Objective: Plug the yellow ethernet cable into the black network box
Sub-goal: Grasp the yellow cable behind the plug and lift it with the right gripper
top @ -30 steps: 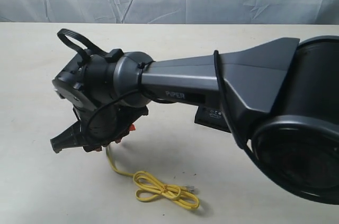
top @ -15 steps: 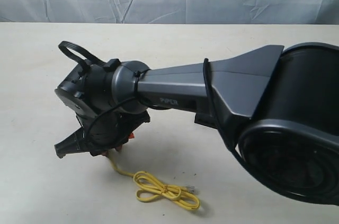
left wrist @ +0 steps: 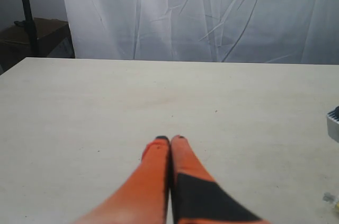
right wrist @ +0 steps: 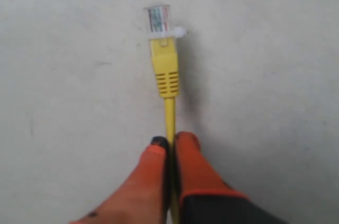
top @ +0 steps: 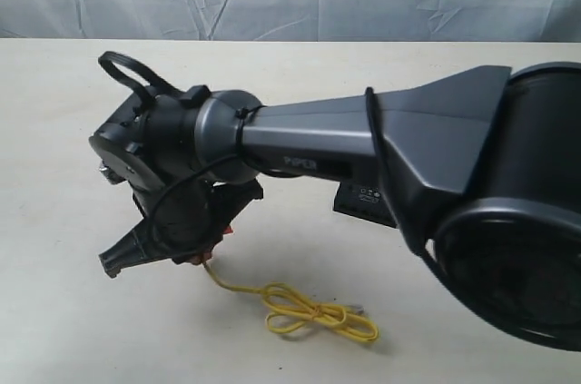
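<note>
Right gripper (right wrist: 169, 140) pinches the yellow ethernet cable (right wrist: 164, 70) just behind its clear plug (right wrist: 157, 20), fingers squeezed onto the cord. The tied bundle (top: 315, 314) lies on the table (top: 54, 230). The black network box (top: 357, 199) peeks out behind the right arm. Left gripper (left wrist: 170, 139) hovers empty, fingers pressed together.

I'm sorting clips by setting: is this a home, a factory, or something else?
Probably a robot test bench or lab: a pale tabletop, a wrinkled white cloth backdrop hung behind it, and a robot arm holding a yellow ethernet cable.
</note>
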`<action>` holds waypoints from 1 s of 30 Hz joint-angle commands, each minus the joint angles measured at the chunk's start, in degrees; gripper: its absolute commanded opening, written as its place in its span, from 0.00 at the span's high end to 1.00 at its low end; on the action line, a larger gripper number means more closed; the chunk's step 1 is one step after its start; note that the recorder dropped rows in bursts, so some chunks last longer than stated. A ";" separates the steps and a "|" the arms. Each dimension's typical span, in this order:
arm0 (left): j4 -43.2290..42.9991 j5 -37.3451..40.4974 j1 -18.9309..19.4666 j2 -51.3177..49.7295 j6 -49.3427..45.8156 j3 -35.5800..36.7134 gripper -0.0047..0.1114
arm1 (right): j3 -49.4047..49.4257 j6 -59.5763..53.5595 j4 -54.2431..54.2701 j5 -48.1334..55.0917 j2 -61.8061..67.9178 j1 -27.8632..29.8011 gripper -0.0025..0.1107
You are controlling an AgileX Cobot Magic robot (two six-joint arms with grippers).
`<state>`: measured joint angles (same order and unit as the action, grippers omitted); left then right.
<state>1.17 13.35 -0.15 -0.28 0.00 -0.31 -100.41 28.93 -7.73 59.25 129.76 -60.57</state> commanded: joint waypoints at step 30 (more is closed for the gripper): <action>-0.35 -0.02 0.15 0.28 0.00 0.31 0.96 | 49.97 -31.75 8.25 -18.15 -29.83 28.54 0.98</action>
<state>1.17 13.35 -0.15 -0.28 0.00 -0.31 -50.64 -3.04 0.00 42.75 100.02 -32.34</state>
